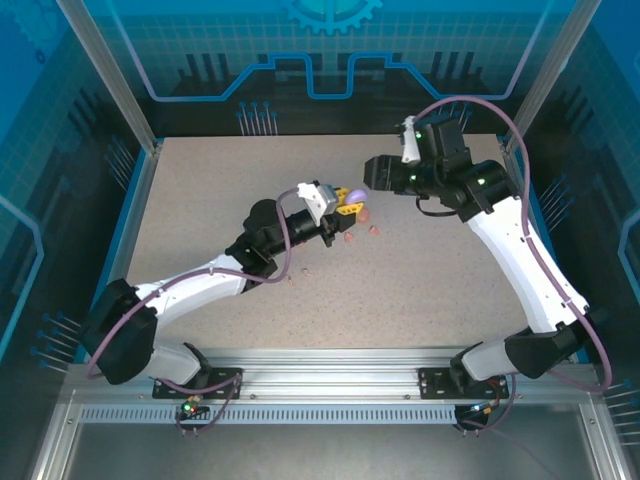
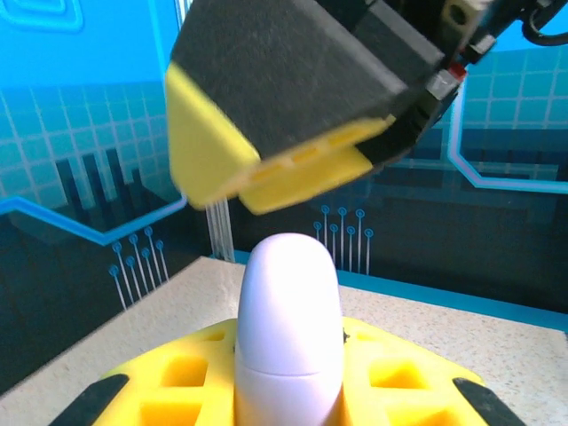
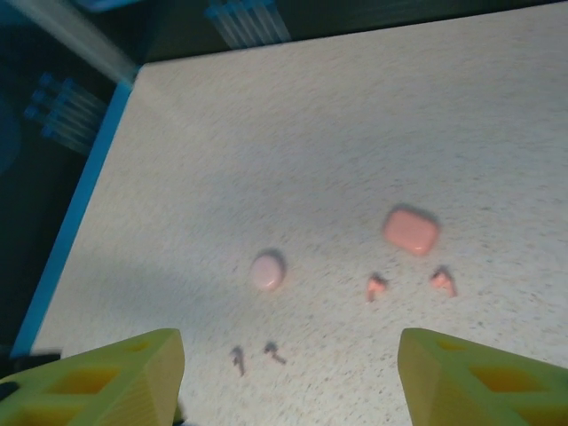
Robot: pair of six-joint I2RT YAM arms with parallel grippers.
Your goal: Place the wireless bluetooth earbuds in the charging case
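Lilac case (image 2: pixel 288 328) is being pinched by left tool (image 1: pixel 349 203); it risks being knocked loose by wide-spread right tool (image 3: pixel 293 377).

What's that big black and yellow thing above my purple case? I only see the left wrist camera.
Observer: That's the right gripper, fingers wide apart and empty, close by the purple case.
Operator: Where are the earbuds?
Observer: Two coral earbuds lie on the table near a coral case.
Operator: Any purple ones?
Observer: Two small dark buds lie by a round pink case; colour too blurred to tell.
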